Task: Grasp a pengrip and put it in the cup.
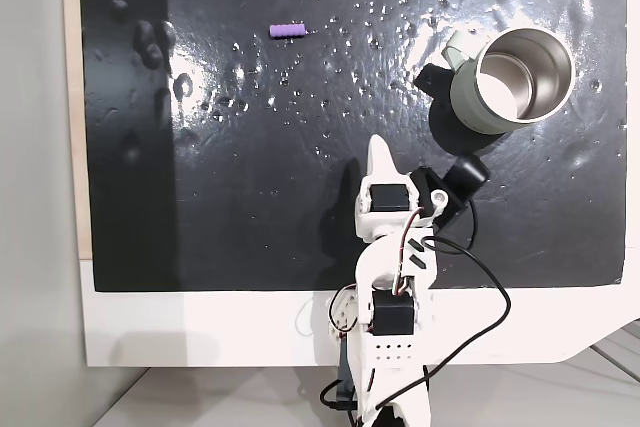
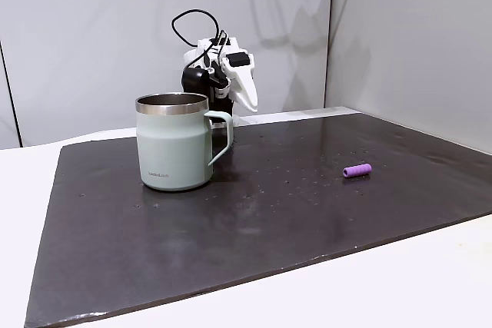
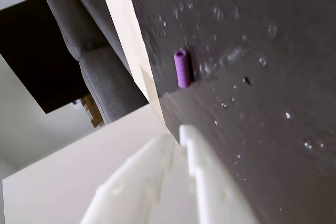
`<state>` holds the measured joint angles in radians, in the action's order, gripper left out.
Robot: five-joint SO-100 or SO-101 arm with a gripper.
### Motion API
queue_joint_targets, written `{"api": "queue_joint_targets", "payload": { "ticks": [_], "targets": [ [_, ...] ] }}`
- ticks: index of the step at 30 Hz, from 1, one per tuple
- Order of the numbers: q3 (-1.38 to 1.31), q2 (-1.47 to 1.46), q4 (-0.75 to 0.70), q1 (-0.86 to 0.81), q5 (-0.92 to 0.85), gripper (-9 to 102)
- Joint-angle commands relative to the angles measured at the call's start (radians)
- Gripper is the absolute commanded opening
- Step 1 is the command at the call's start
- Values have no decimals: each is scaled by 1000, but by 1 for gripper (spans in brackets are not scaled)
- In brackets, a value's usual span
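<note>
Judging handling: the pengrip (image 1: 286,30) is taken to be light, slightly soft and apt to roll; it is best pinched across its short middle.
Pengrip place: it is seen lying on its side on the dark mat (image 1: 250,207), upper left in a fixed view, well apart from the gripper (image 1: 379,154).
Gripper state: the fingers are drawn together, nothing held.
Cup place: the cup (image 1: 512,79) is seen upright at the right.

pengrip (image 1: 287,30) far left of cup (image 1: 470,107)
</note>
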<state>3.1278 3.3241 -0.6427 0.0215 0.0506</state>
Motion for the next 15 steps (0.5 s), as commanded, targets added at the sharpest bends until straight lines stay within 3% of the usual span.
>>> {"api": "queue_joint_targets", "payload": {
  "ticks": [1, 4, 15],
  "targets": [
    [-101, 15, -63, -2, -25, 0],
    [-275, -51, -121, 12, -28, 0],
    [-1112, -830, -422, 95, 66, 5]
  ]
}}
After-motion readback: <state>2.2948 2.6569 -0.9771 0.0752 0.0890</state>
